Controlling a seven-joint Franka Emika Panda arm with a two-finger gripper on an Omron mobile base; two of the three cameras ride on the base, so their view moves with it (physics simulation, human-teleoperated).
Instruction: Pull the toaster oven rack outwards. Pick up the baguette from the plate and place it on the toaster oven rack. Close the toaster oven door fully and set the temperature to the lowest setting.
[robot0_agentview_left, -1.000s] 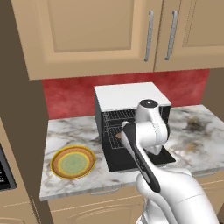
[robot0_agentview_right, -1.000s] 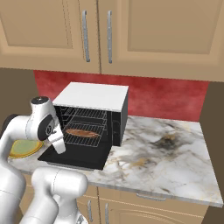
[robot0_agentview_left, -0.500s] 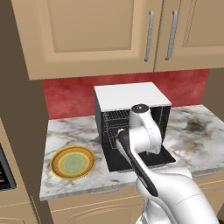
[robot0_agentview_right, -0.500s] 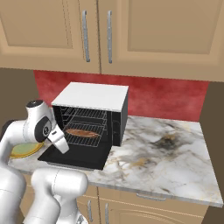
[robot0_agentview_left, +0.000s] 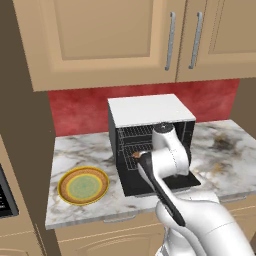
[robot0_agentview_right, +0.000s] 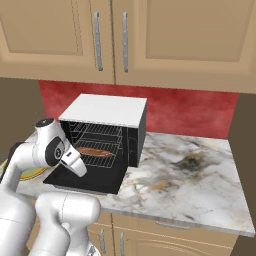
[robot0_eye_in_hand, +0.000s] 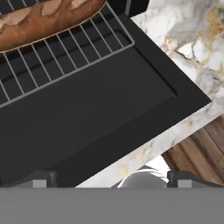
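The toaster oven (robot0_agentview_right: 104, 110) stands on the counter with its door (robot0_agentview_right: 90, 181) dropped flat. Its wire rack (robot0_eye_in_hand: 74, 54) is slid out over the door. The brown baguette (robot0_eye_in_hand: 43, 17) lies across the rack (robot0_agentview_right: 102, 155); I also see the baguette (robot0_agentview_right: 95, 151) from the right base. My gripper (robot0_eye_in_hand: 111, 181) hovers above the door's front edge, open, with nothing between its fingers (robot0_eye_in_hand: 41, 179). From the right base the gripper (robot0_agentview_right: 79, 169) hangs at the door's left front. The plate (robot0_agentview_left: 83, 185) sits bare, left of the oven (robot0_agentview_left: 150, 112).
Tan wall cabinets (robot0_agentview_left: 110, 40) hang above the oven against a red backsplash (robot0_agentview_right: 185, 112). Marble counter (robot0_agentview_right: 185, 175) stretches to the right of the oven. Past the counter edge (robot0_eye_in_hand: 175, 131) the wooden floor (robot0_eye_in_hand: 205, 144) shows. My own arm (robot0_agentview_left: 170, 155) blocks most of the door from the left base.
My hand has drifted slightly over the open door, jaws staying wide apart. The baguette, rack and door have not moved.
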